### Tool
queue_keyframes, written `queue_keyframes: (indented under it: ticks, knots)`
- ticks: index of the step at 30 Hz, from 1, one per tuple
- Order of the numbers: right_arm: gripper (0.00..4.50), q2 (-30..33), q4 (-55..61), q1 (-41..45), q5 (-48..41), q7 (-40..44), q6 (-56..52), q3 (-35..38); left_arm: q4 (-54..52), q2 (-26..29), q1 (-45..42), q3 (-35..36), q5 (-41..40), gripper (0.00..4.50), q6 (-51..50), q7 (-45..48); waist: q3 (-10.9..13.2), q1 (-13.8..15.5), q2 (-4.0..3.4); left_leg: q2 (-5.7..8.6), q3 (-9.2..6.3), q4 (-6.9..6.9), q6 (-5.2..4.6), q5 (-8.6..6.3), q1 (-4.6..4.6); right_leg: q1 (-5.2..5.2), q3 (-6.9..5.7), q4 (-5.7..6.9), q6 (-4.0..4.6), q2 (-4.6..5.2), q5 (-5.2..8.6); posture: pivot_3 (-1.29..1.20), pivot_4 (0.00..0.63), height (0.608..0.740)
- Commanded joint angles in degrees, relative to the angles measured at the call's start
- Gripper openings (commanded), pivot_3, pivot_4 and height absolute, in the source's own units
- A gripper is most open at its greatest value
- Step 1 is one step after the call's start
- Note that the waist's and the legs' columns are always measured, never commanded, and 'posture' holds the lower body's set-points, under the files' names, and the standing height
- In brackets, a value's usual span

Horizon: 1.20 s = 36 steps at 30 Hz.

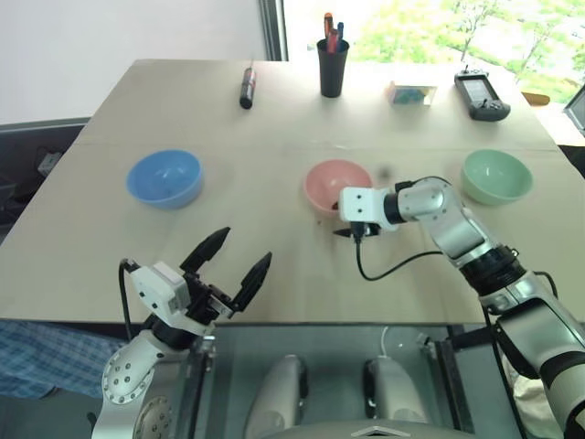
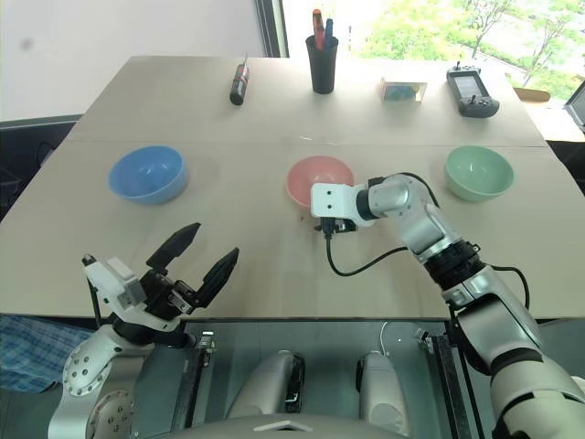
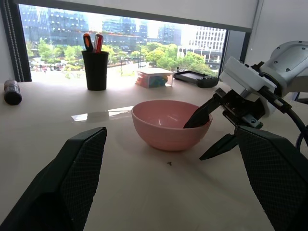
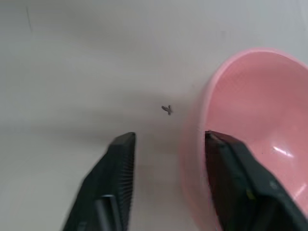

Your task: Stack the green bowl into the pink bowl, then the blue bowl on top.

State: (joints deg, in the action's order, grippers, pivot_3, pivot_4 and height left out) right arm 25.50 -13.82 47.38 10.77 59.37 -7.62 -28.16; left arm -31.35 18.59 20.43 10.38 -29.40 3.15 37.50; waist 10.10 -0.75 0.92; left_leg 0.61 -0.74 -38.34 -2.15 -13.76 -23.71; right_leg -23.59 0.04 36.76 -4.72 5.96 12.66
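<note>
The pink bowl (image 1: 329,179) stands at the table's middle. My right gripper (image 4: 168,137) straddles its near rim: one finger (image 4: 236,178) reaches inside the bowl and the other (image 4: 115,178) hangs outside, with a gap left to the wall. The jaws are open, and the left wrist view shows the same straddle (image 3: 193,142). The green bowl (image 1: 496,176) sits to the right and the blue bowl (image 1: 164,177) to the left, both upright and untouched. My left gripper (image 1: 248,244) hovers open over the near table edge, holding nothing and pointing toward the pink bowl.
Along the far edge stand a black cup of pens (image 1: 333,66), a dark marker (image 1: 247,87), a small box (image 1: 411,93) and a black handheld controller (image 1: 481,96). A black cable (image 1: 384,270) loops from my right wrist over the table.
</note>
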Motion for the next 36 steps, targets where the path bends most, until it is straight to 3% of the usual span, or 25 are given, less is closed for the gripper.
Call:
queue_keyframes:
  ticks: [1,3,10,18,23,29,31,32,33,36]
  knots:
    - [0.79,0.14,1.81,1.68,0.03,0.22,1.22,1.45,-1.86,0.12,-0.40,-0.32,0.18,4.50,1.29,-0.21,0.00,-0.01,0.00,0.00,-0.01,0.00,0.00,0.00,0.00,0.00,0.00,0.00,0.00,0.00,0.00,0.00,0.150,0.737]
    - [0.08,0.80,3.16,1.29,-0.01,0.95,0.86,1.58,-1.88,0.17,-0.57,-0.44,0.25,4.50,1.20,-0.35,0.01,-0.02,-0.01,0.00,-0.01,0.00,0.00,0.00,0.00,0.00,0.00,0.00,-0.01,0.00,0.00,0.00,0.150,0.737]
    - [0.08,3.52,10.90,-0.68,-0.21,4.41,-0.06,1.03,-1.78,0.53,-1.56,-1.13,0.01,4.50,0.59,-0.39,0.01,-0.02,-0.01,0.00,-0.02,0.01,0.00,0.00,-0.01,-0.01,-0.01,-0.01,-0.10,0.00,-0.06,0.00,0.150,0.737]
    - [0.08,7.40,26.15,-6.76,-1.82,9.48,-7.79,0.51,-1.23,0.76,-1.87,-1.34,0.04,4.50,0.84,-0.18,0.01,0.08,-0.01,-0.01,-0.05,0.02,0.00,0.00,-0.02,0.00,-0.02,-0.02,0.00,0.01,0.00,0.00,0.150,0.737]
    - [0.08,7.64,29.10,-8.70,-2.50,9.84,-11.71,0.44,-1.07,0.70,-2.17,-1.74,0.14,4.50,0.71,-0.16,0.00,0.00,0.01,-0.02,-0.06,0.01,0.00,0.00,-0.01,0.00,-0.03,-0.01,0.01,0.01,0.01,0.00,0.150,0.737]
    - [2.27,7.08,28.29,-7.89,-3.11,9.23,-14.48,0.88,-1.08,1.06,-2.26,-2.17,0.22,4.50,0.49,0.15,0.00,0.04,0.01,-0.02,-0.06,0.01,0.00,0.00,-0.01,0.00,-0.04,-0.01,0.01,0.01,0.01,0.00,0.150,0.737]
    - [3.13,8.09,29.37,-8.19,-4.36,10.47,-15.70,1.38,-1.14,1.22,-2.36,-2.21,0.15,4.50,0.30,0.17,0.00,0.04,0.01,-0.02,-0.06,0.01,0.00,0.00,-0.01,0.00,-0.04,-0.02,0.01,0.01,0.01,0.00,0.150,0.737]
    - [3.86,8.92,30.47,-8.55,-5.65,11.74,-16.98,1.78,-1.21,1.28,-2.42,-2.25,0.13,4.50,0.23,0.11,0.00,0.07,0.01,-0.02,-0.06,0.01,0.00,0.00,-0.01,0.00,-0.04,-0.02,0.01,0.02,0.01,0.00,0.150,0.737]
    - [4.15,10.10,32.36,-9.13,-7.88,13.60,-18.50,2.65,-1.36,1.32,-2.48,-2.34,0.10,4.50,0.14,0.01,0.01,0.11,0.01,-0.02,-0.07,0.01,0.00,0.00,-0.01,0.00,-0.04,-0.02,0.01,0.02,0.01,0.00,0.150,0.737]
    - [4.39,11.67,36.19,-9.29,-12.89,14.71,-23.86,6.21,-1.72,1.34,-2.45,-2.48,-0.05,4.50,-0.01,-0.10,0.02,0.21,0.02,-0.09,-0.14,0.01,0.00,0.00,-0.05,0.01,-0.09,-0.04,0.01,0.05,0.01,0.00,0.150,0.737]
